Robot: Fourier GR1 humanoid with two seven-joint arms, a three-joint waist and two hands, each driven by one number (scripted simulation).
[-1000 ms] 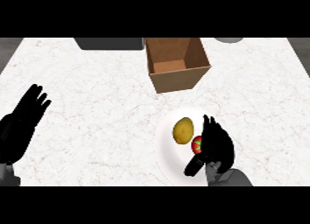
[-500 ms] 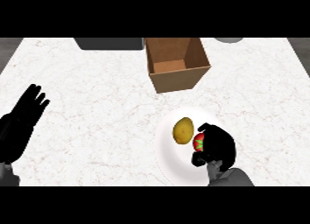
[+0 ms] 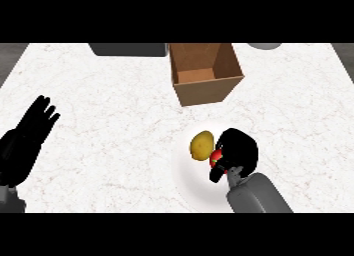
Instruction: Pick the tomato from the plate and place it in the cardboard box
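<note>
Right hand [image 3: 237,150] has curled further round the tomato [image 3: 216,157] on the plate [image 3: 186,175]; yellow fruit [image 3: 202,144] just left. Left hand [image 3: 28,137] spread, near-left; cardboard box [image 3: 206,72] far.

The light is bright and even all over the white marble counter [image 3: 121,125], with no shiny glare spots. A soft grey shadow lies on the white plate [image 3: 191,180] under the right hand [image 3: 237,150], and the inside of the cardboard box [image 3: 206,72] looks darker than its front wall. The black hands show almost no detail, and everything looks a bit soft.
</note>
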